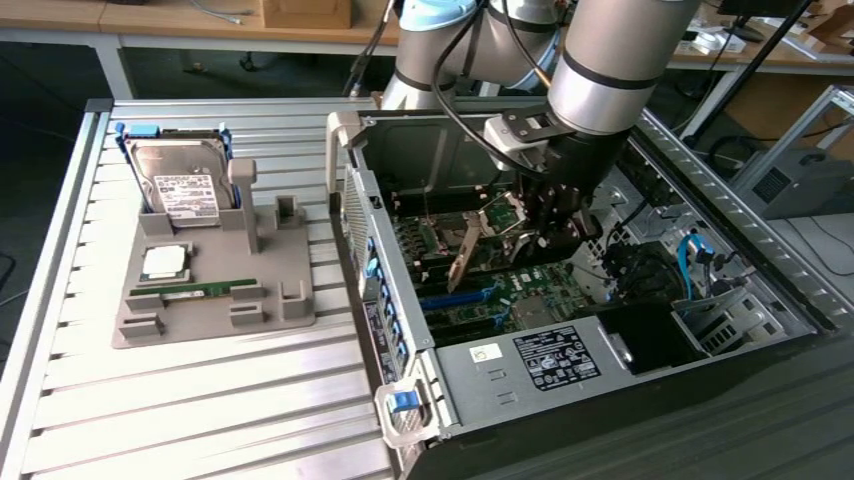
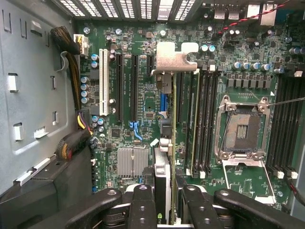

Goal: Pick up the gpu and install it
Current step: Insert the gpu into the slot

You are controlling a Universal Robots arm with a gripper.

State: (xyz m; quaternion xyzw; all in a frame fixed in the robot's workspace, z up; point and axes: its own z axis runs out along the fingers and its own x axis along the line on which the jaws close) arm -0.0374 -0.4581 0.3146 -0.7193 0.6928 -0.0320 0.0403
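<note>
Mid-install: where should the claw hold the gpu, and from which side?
The upper long edge, from above, pinching the flat faces: the gpu stands on edge over the motherboard, bracket at one end. The claw grips it so.

- One gripper (image 1: 550, 222), lowered inside one open computer case (image 1: 400, 300).
- One gpu (image 2: 173, 143) between the gripper's fingers, seen edge-on, with one silver bracket (image 2: 174, 57) at its far end.
- One motherboard (image 2: 147, 102) beneath the gripper, with one open CPU socket (image 2: 243, 129) beside the card.
- One grey holder tray (image 1: 214, 290) well apart from the gripper, outside the case.
- On that tray: one hard drive (image 1: 180, 185), one CPU chip (image 1: 166, 262), one RAM stick (image 1: 195, 289).
</note>
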